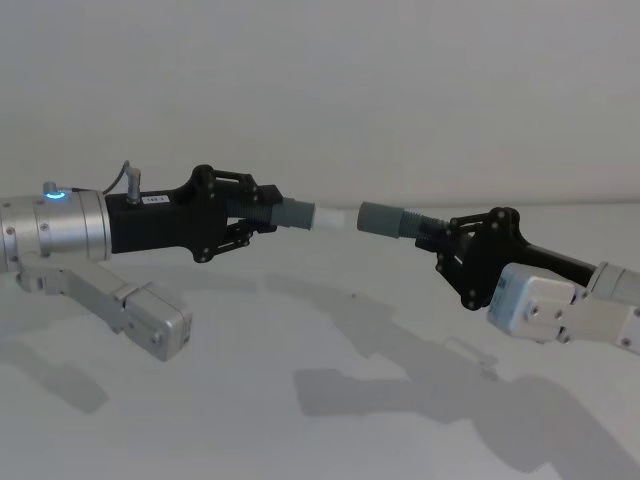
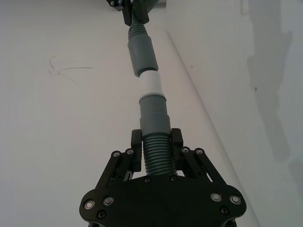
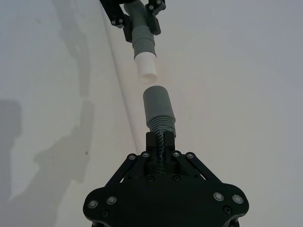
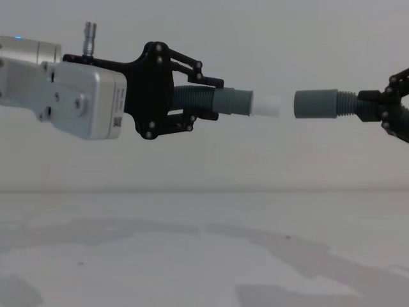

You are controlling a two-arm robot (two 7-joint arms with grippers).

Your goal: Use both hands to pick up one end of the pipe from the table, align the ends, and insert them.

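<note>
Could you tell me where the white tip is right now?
The white tip is in mid-air above the table, held out by the left gripper, facing the grey cuff across a small gap.

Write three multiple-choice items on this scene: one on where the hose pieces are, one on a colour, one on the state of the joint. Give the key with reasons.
1. Where are the two hose pieces?
A. Both lying on the table
B. Each held in the air by a gripper
C. Both in one gripper

2. What colour is the narrow tip on the left hose's cuff?
A. White
B. Black
C. Green

3. How do the two ends stand?
A. Fully inserted
B. Facing each other with a gap
C. Pointing away from each other

Key: B, A, B.
1: the left gripper and right gripper each clamp a ribbed hose above the table.
2: the tip is white.
3: the chest view shows clear space between the tip and the right cuff.
</note>
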